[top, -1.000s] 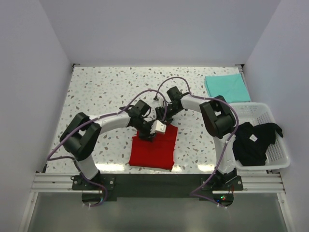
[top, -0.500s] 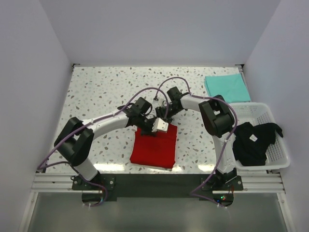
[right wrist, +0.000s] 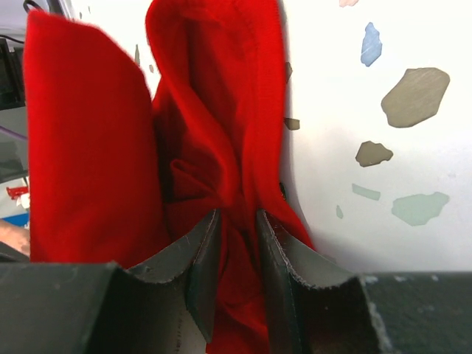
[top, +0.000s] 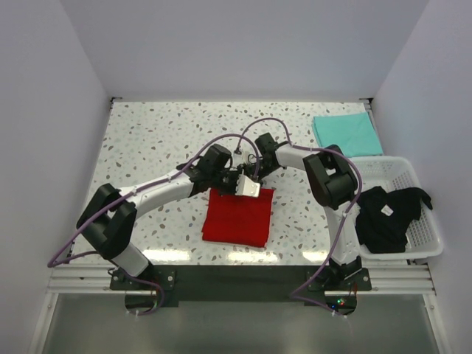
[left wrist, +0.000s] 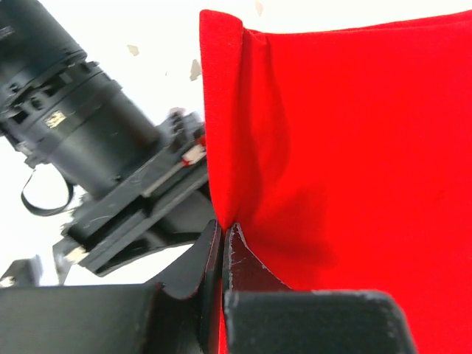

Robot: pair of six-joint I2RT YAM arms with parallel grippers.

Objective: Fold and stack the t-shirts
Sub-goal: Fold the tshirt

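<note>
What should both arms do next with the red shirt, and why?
Probably go on folding the red t-shirt where it is: the left arm lowers its held edge, and the right gripper lets go. The left end effector and right end effector both pinch its far edge, and it isn't fully folded yet.

The left arm (top: 158, 190) and the right arm (top: 295, 156) are white tubes with fat black joints (top: 110, 221). Purple cables (top: 273, 119) loop along them, and the right gripper (right wrist: 236, 217) has dark, scratched fingers (right wrist: 203, 258).
</note>
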